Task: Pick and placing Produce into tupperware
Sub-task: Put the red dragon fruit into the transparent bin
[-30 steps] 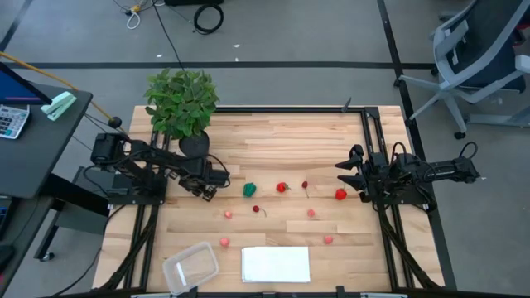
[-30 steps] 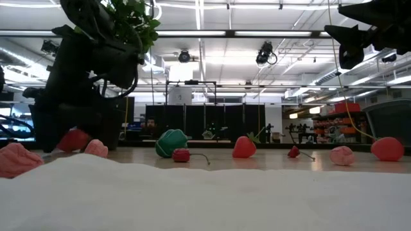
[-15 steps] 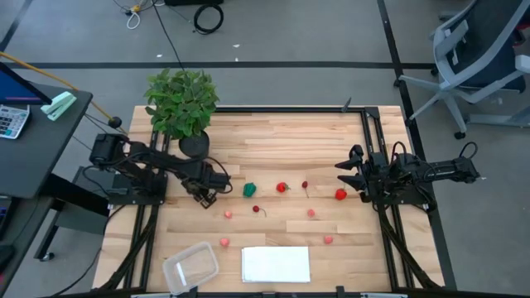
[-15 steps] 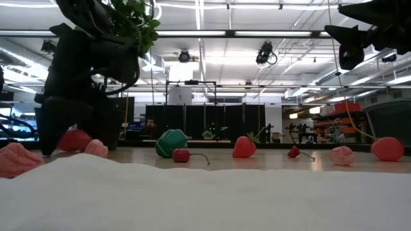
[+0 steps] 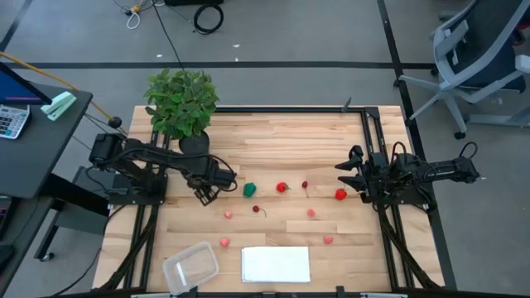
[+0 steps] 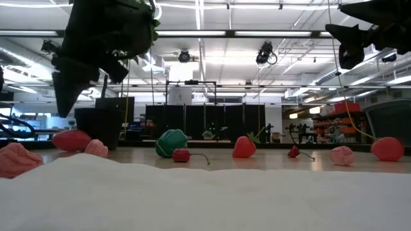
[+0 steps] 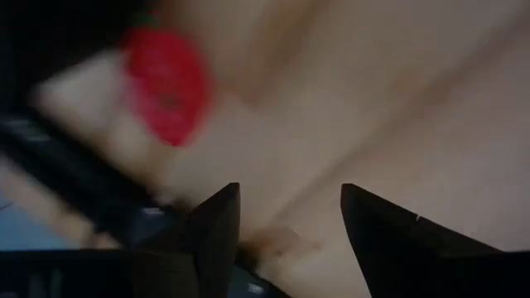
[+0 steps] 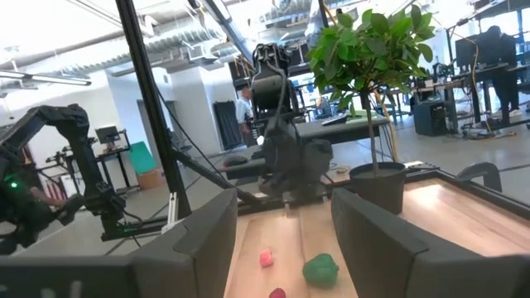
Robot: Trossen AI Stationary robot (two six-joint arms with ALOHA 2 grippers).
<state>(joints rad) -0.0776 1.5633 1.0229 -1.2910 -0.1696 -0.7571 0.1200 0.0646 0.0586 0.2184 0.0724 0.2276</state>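
My left gripper (image 5: 206,195) (image 7: 288,189) (image 6: 66,102) is open and hangs above the table's left half, holding nothing. A red piece of produce (image 6: 70,140) (image 7: 166,83) lies on the wood just below it. More produce lies across the middle: a green piece (image 5: 249,189), a red strawberry (image 5: 282,188), a stemmed cherry (image 5: 305,185), a red piece (image 5: 340,194) and pink ones (image 5: 228,214) (image 5: 311,213). The clear tupperware (image 5: 191,266) sits near the front left corner. My right gripper (image 5: 346,171) (image 8: 283,199) waits open at the right side, raised.
A leafy potted plant (image 5: 182,103) stands at the far left corner, just behind my left arm. A flat white sheet (image 5: 276,264) lies at the near edge beside the tupperware. Two more pink pieces (image 5: 224,242) (image 5: 329,240) lie near the sheet. Black frame rails run along both table sides.
My left gripper has risen from the table surface, where its fingers stood around the red piece, and has tipped as it came up. The red piece has stayed on the wood. My right arm has kept still.
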